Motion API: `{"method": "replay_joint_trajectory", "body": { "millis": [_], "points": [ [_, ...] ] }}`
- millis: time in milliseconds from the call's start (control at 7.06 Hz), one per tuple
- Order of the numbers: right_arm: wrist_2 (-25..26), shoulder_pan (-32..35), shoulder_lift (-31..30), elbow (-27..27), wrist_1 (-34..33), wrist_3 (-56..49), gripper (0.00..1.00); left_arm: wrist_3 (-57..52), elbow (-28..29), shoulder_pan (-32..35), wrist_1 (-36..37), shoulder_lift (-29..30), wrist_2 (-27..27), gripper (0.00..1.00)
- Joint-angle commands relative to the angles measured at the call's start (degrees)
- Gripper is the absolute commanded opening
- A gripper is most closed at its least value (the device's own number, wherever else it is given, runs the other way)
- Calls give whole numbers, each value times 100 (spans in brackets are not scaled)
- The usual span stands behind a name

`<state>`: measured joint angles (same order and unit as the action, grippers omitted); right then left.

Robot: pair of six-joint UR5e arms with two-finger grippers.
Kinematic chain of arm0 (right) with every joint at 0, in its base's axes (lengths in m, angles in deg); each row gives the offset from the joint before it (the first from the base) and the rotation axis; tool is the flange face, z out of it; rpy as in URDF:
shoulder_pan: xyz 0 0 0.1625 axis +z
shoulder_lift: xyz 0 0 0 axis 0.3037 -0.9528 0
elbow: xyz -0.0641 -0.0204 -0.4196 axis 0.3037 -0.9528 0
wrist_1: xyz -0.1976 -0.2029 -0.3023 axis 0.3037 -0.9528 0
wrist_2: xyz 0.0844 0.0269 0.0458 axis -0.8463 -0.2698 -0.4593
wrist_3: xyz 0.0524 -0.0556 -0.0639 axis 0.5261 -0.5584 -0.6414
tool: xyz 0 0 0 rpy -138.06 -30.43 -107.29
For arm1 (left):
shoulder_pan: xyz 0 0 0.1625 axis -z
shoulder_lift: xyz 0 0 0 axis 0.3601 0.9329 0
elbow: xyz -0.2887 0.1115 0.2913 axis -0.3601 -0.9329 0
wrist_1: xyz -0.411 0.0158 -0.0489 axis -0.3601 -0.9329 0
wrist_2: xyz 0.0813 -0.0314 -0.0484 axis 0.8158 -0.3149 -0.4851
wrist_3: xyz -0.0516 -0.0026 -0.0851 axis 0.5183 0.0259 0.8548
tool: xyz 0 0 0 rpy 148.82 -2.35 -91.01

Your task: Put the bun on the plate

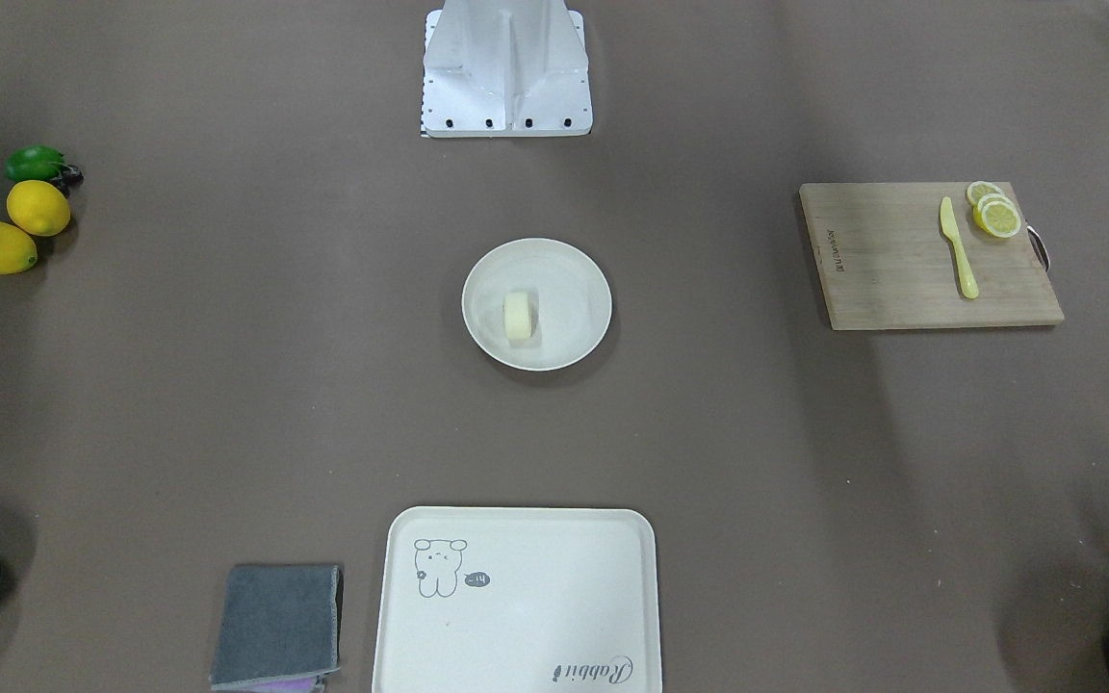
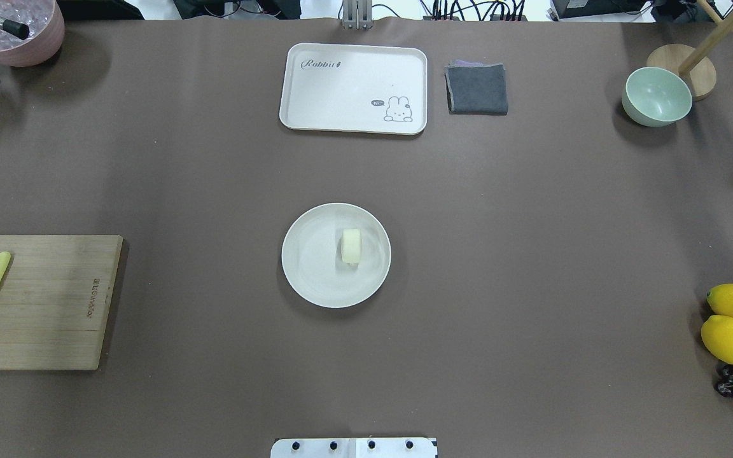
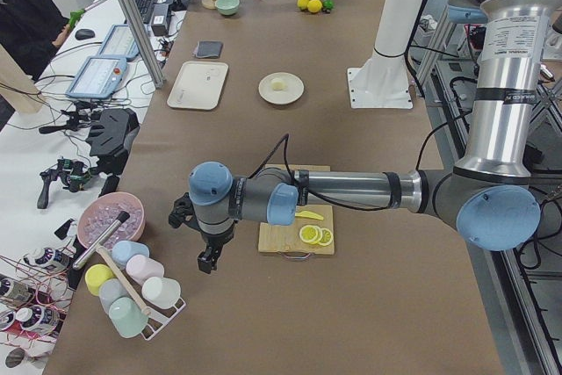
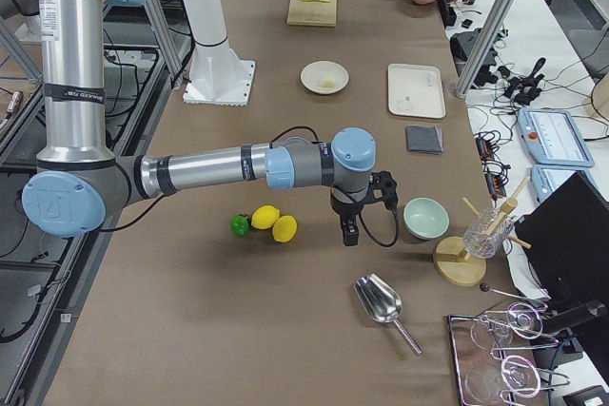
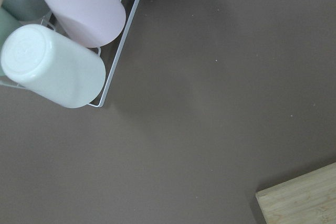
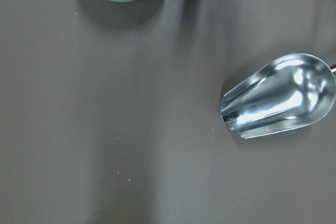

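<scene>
One bun (image 2: 351, 247) lying on plate (image 2: 312, 270), cream tray (image 2: 341, 95) beyond printed "Rabbit"

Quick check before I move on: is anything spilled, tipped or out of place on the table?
Nothing stands out. The bun lies wholly inside the plate, clear of its rim. The tray, cloth and cutting board lie flat; nothing is spilled.

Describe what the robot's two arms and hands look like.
The left arm and right arm match: silver-grey metal tubes, rounded pale blue joint caps, dark bands at the joints. Each upright segment bears a printed marking, too small to read. A black cable loops along each forearm to a small black hand, the left hand and the right hand.
</scene>
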<state>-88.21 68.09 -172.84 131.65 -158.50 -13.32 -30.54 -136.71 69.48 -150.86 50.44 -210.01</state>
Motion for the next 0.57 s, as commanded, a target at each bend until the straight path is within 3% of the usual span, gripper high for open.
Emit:
{"method": "replay_joint_trajectory", "body": {
  "millis": [0, 425],
  "points": [
    [66, 1, 99, -256, 26, -60, 100, 72, 52, -14, -26, 34, -9, 98],
    [49, -17, 169, -345, 26, -52, 100, 72, 16, -14, -35, 52, -9, 98]
  ]
}}
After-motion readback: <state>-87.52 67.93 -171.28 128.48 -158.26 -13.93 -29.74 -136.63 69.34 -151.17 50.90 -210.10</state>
